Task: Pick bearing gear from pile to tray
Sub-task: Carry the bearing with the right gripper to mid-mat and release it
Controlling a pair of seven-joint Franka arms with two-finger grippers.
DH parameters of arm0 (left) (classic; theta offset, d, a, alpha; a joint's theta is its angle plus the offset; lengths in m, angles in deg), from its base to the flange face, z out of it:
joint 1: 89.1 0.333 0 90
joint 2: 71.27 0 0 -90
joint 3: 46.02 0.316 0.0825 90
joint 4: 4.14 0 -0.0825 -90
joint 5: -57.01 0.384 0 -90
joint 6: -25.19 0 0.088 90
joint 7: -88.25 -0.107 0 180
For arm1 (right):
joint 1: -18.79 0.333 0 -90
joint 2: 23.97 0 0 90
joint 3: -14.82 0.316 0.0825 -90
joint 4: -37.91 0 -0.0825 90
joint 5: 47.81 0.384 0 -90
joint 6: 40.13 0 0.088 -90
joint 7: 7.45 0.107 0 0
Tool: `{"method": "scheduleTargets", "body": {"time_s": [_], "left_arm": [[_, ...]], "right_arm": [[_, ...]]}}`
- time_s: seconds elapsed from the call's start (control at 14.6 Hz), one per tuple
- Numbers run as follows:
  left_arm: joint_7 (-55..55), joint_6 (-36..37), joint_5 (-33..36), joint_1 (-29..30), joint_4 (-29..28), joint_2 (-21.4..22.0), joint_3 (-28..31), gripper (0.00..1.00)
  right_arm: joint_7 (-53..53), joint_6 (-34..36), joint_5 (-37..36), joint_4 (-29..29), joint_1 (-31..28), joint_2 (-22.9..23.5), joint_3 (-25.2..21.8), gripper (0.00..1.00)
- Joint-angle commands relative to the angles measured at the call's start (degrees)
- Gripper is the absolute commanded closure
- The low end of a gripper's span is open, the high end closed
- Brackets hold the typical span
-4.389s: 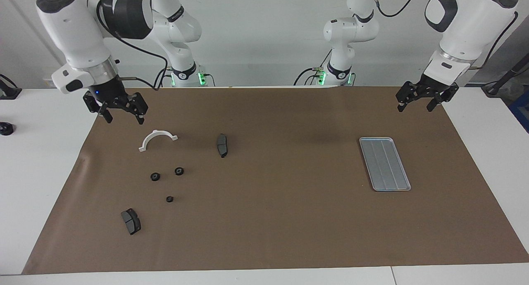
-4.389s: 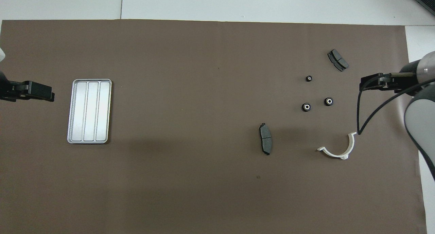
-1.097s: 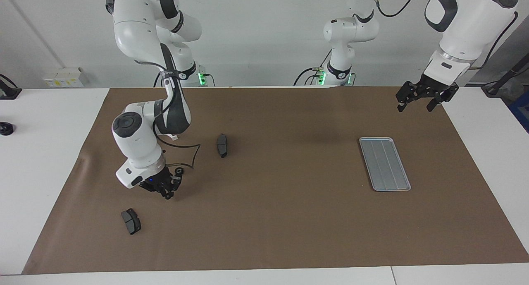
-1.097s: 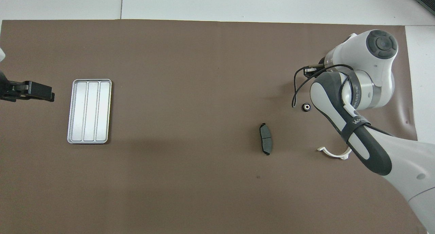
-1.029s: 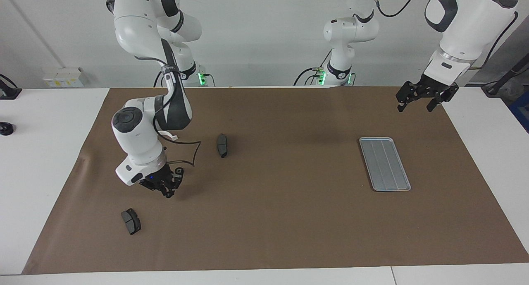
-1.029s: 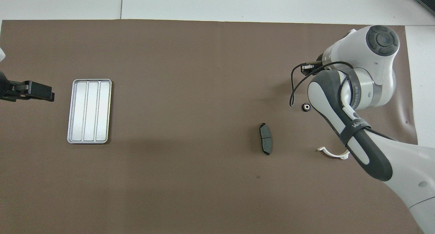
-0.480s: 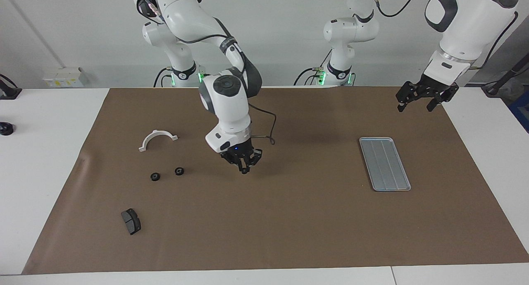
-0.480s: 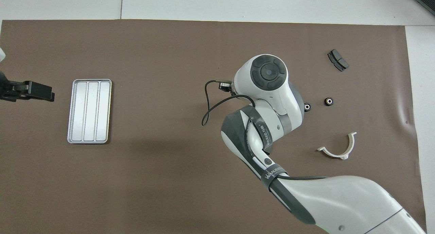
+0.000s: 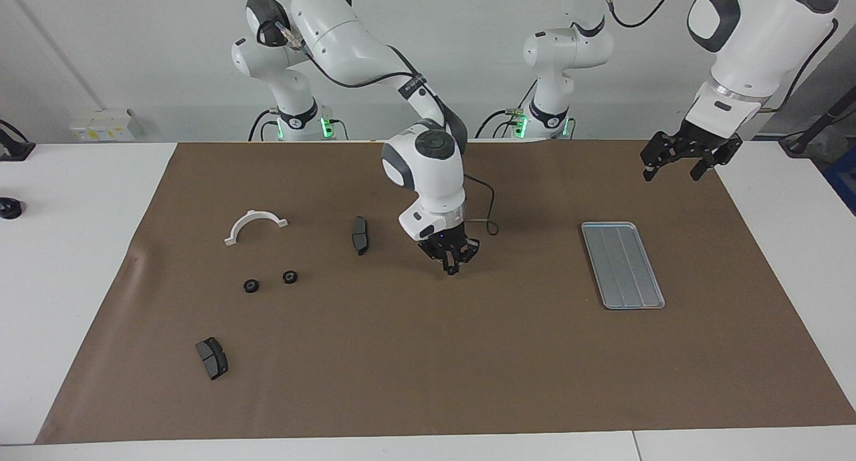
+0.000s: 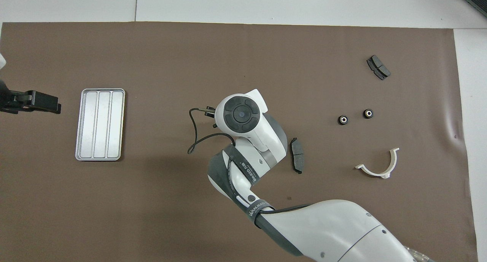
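Facing view: my right fingers (image 9: pixel 451 267) are hanging closed over the brown mat (image 9: pixel 428 354), between the dark curved pad (image 9: pixel 360 235) and the tray (image 9: pixel 622 260). Whether a gear is pinched between them I cannot tell. Two black gears (image 9: pixel 251 286) (image 9: pixel 289 277) are lying in the pile toward the right arm's end, near the white half-ring bracket (image 9: pixel 254 221). The tray is sitting empty toward the left arm's end. My left fingers (image 9: pixel 649 170) are waiting spread open and holding nothing, over the mat's corner there.
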Motion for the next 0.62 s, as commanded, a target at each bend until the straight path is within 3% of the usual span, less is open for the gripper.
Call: {"method": "scheduleTargets", "body": {"time_s": [0.0, 0.14, 0.41, 0.48, 0.55], "left_arm": [[0.1, 0.1, -0.4, 0.7, -1.1, 1.2, -0.4, 0.0], [0.1, 0.1, -0.4, 0.7, -1.1, 1.2, -0.4, 0.0], [0.1, 0.1, -0.4, 0.7, -1.1, 1.2, -0.4, 0.0], [0.1, 0.0, -0.4, 0.7, -1.1, 1.2, -0.4, 0.0], [0.1, 0.1, -0.4, 0.7, -1.1, 1.2, -0.4, 0.0]], "right_arm": [[3.6, -1.7, -2.5, -1.3, 1.1, 1.3, -0.1, 1.0], [3.7, -1.9, -2.6, -0.5, 1.4, 1.2, -0.1, 0.83], [3.7, -1.9, -2.7, 1.1, 1.6, 1.0, -0.1, 0.68], [3.7, -1.8, -2.8, 1.2, 1.6, 1.0, -0.1, 0.31], [3.8, -1.0, -3.5, 1.1, 1.6, 0.8, -0.2, 0.0]]}}
